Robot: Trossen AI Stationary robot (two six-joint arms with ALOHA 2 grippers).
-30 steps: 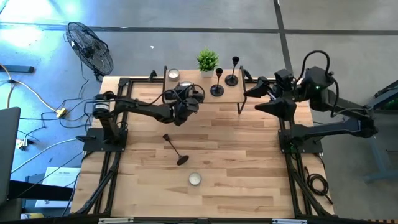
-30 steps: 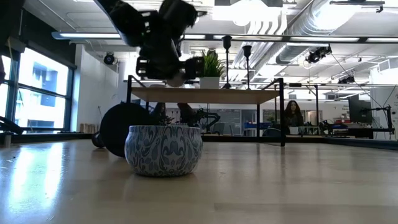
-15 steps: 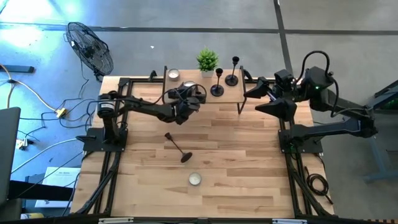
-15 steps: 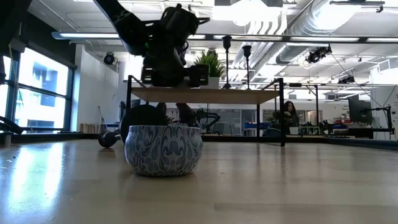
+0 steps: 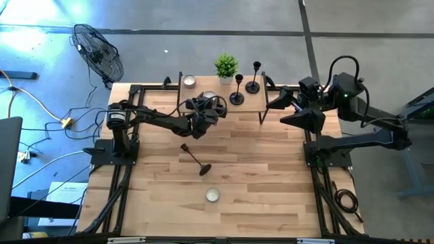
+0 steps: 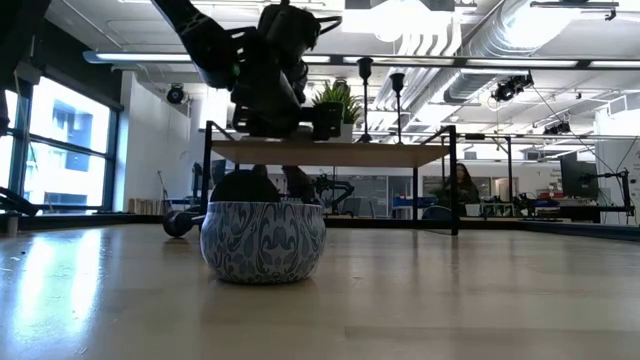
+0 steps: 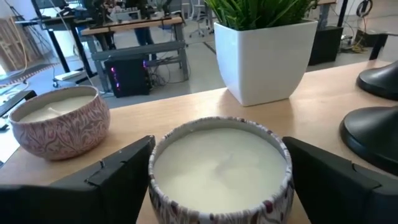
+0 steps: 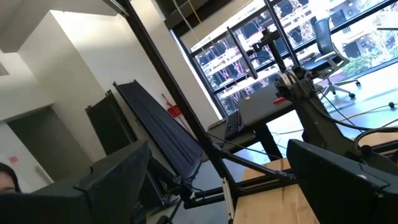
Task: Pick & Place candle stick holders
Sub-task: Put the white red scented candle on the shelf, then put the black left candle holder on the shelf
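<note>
Left gripper at shelf, fingers spread around a tealight, not clamped.
Fallen holder lies on desk just nearer than it, stem diagonal; left arm closer. Right gripper open, idle.

Grey concrete floor with a standing fan, tall windows at one side, exposed ceiling ducts overhead

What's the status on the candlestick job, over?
Left gripper straddling a candle tin on the shelf. Right gripper open, parked beside the shelf. Two candlesticks upright on shelf; third candlestick lies on the table, unobstructed.
</note>
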